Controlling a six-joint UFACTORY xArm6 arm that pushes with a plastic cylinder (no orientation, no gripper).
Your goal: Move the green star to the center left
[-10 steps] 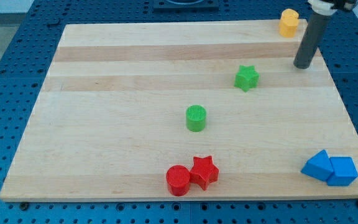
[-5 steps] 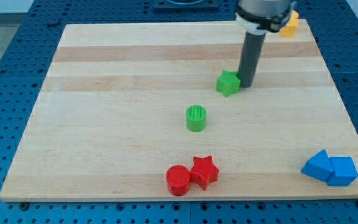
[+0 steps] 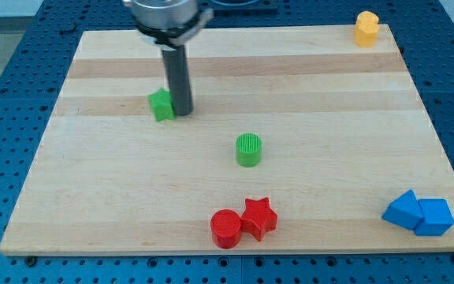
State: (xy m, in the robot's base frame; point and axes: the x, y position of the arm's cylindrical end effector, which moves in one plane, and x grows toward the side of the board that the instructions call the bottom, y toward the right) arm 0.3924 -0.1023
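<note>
The green star lies on the wooden board, left of the board's middle and a little above its mid-height. My tip rests on the board right against the star's right side. The rod rises straight up from there and hides part of the star's right edge.
A green cylinder stands near the board's centre. A red cylinder and a red star touch each other near the bottom edge. Two blue blocks sit at the bottom right. A yellow block is at the top right corner.
My tip swept left from the top right, met the green star's right side and pushed it far to the left across the board. The other blocks stayed put.
</note>
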